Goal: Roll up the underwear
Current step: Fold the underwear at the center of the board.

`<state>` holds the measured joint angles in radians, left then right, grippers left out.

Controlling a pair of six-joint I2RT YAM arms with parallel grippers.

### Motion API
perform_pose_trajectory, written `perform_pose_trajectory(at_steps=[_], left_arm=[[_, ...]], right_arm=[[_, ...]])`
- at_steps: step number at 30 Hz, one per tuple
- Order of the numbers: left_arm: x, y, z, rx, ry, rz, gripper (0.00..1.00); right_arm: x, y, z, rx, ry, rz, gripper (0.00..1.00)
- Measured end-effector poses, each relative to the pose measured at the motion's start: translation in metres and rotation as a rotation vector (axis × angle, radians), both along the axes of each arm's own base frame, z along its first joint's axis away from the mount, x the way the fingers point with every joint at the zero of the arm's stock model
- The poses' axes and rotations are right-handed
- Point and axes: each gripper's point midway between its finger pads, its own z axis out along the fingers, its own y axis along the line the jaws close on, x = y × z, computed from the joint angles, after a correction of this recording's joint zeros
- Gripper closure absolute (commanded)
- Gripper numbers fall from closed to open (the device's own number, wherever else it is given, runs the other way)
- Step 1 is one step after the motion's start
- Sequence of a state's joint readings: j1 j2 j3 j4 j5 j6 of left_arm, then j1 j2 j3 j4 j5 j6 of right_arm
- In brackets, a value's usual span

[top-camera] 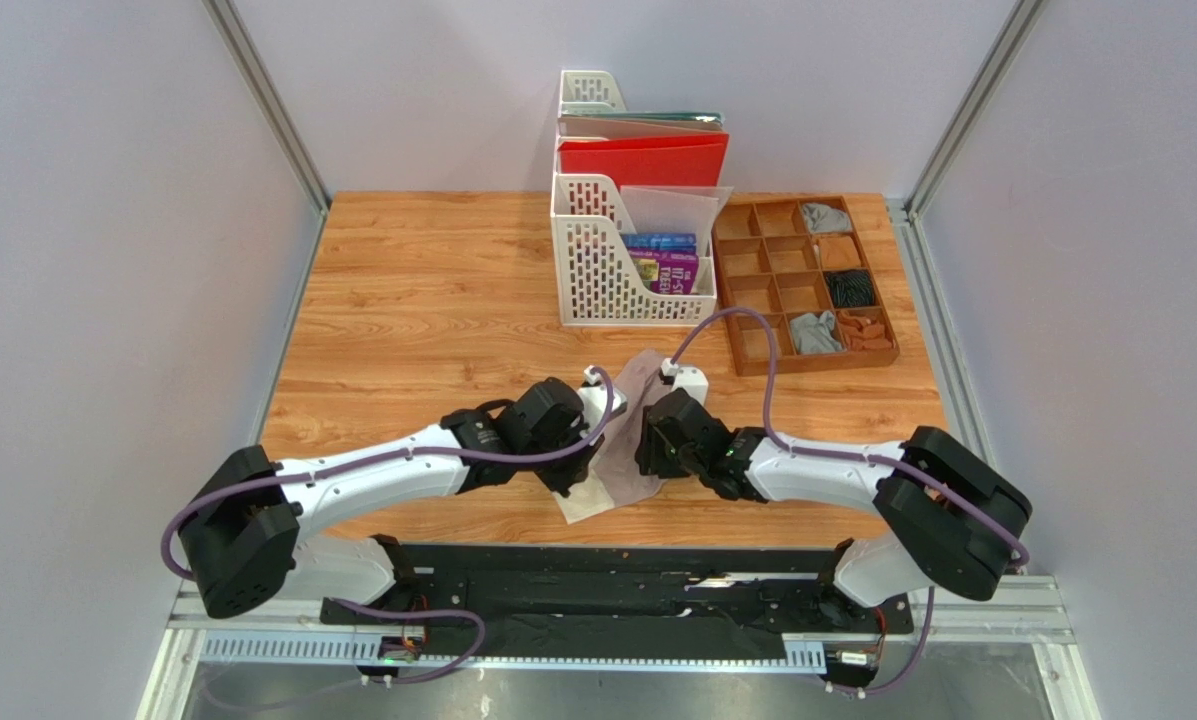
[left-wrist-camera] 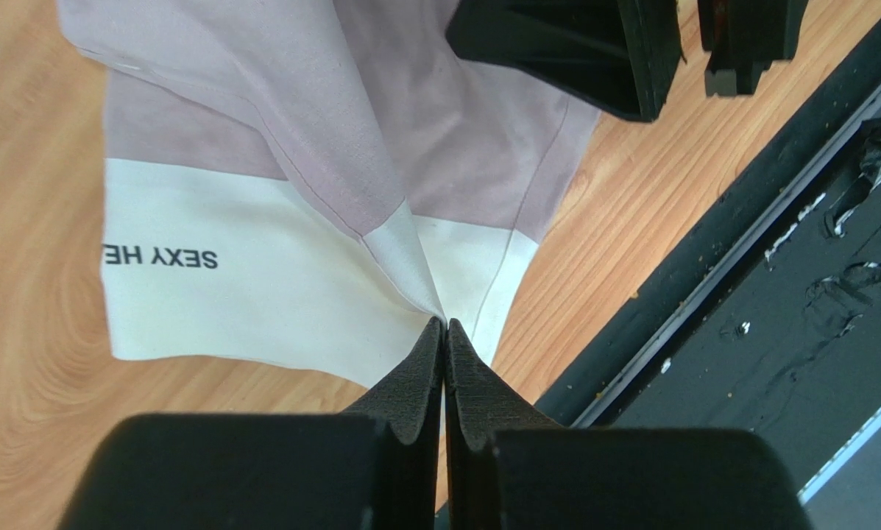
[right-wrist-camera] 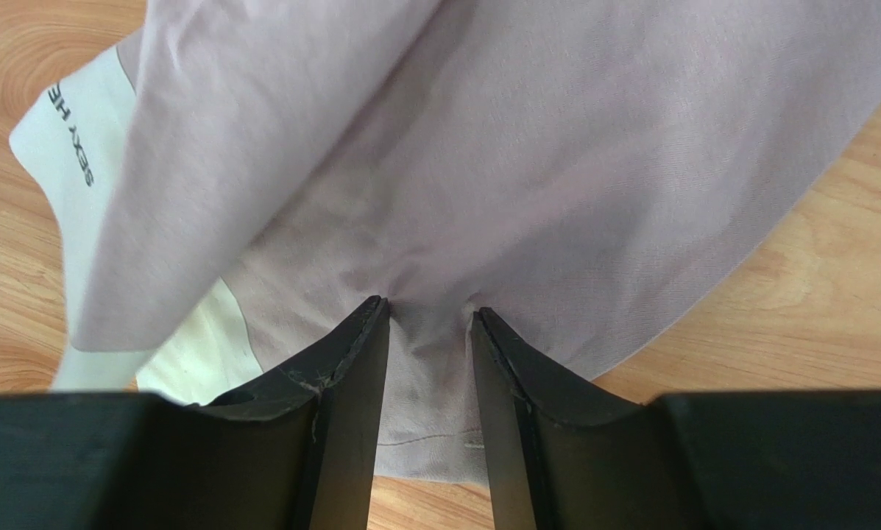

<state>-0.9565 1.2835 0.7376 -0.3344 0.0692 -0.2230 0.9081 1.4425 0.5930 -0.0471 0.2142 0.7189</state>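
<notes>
**Two claws on one garment at the counter's near edge**

Pale walls are closing in a wooden counter (top-camera: 409, 300), and the pinkish-beige underwear (top-camera: 621, 474) is lying at its lower centre in the top view, near the front edge and between the two arms.

The left claw (left-wrist-camera: 445, 328) is sitting at the bottom centre of its wrist view with its fingers pressed fully together. It is pinching a corner of the cream band (left-wrist-camera: 257, 287). The cloth is drawing into folds that meet at the fingertips and is fanning out from there toward the upper left of the frame. Printed dark letters are showing on the band at the left of that view, and the rest of the band is resting flat on the wood.

The right claw (right-wrist-camera: 428, 315) is standing partly open at the bottom centre of its wrist view. Its two fingers (right-wrist-camera: 345, 375) are resting on the pinkish cloth with a strip of it showing in the gap between them. The garment is spreading upward from the tips and filling most of the frame, with one flap folding over at the upper left. The frames are showing no pinched fold between these fingers.

Toward the upper centre of the top view, a white file rack (top-camera: 597, 278) is standing just behind the garment, and a wooden divided tray (top-camera: 739, 270) is lying just to its right.
</notes>
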Motion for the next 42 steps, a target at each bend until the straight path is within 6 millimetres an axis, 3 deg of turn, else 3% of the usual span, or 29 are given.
perform_pose_trajectory(at_steps=[17, 30, 42], left_arm=[[-0.029, -0.008, -0.044, 0.057, 0.082, -0.009, 1.0], [-0.034, -0.003, -0.042, 0.04, 0.076, 0.006, 1.0], [-0.049, -0.02, -0.033, -0.032, 0.094, -0.031, 1.0]], right_arm=[[0.002, 0.003, 0.0, 0.013, -0.001, -0.009, 0.59], [0.007, 0.009, 0.0, 0.016, -0.003, -0.012, 0.59], [0.011, 0.012, 0.0, 0.023, -0.007, -0.017, 0.58]])
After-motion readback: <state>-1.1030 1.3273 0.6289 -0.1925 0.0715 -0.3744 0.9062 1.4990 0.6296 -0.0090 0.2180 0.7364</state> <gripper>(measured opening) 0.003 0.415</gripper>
